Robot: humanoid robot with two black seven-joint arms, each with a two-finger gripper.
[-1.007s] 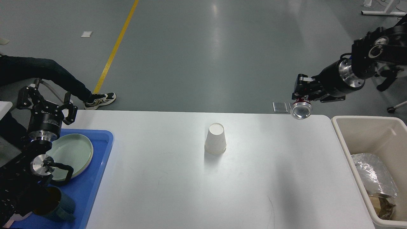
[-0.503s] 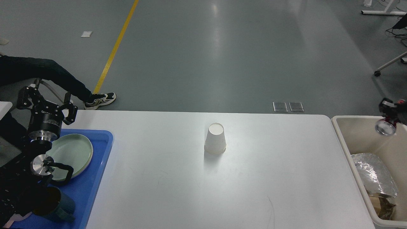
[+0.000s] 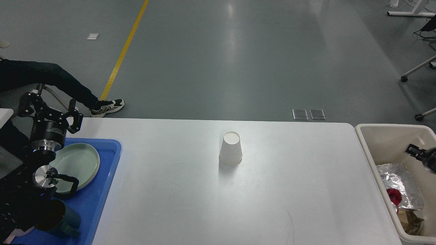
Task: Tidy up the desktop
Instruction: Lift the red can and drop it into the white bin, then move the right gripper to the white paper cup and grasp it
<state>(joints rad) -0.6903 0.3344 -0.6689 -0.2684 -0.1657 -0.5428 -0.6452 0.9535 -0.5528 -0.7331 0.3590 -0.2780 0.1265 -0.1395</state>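
The white desktop [image 3: 272, 190] fills the middle of the head view. A white paper cup [image 3: 231, 148] stands upside down near its centre, apart from both grippers. My left gripper [image 3: 50, 110] is open and empty, above the far left corner of the blue tray. Only a small dark tip of my right gripper [image 3: 419, 154] shows at the right edge, over the beige bin; its fingers cannot be told apart. A red can [image 3: 394, 196] lies inside the bin, below that gripper.
A blue tray [image 3: 98, 204] at the left holds pale green plates [image 3: 76, 165] and a dark teal mug [image 3: 63, 217]. The beige bin [image 3: 388, 127] at the right holds crumpled foil [image 3: 400, 182] and brown scraps. A person's leg and shoe [image 3: 108, 106] are beyond the far left corner.
My right gripper carried the red and silver can from above the table's far right corner to over the bin. The can now lies in the bin. The left arm has not moved.
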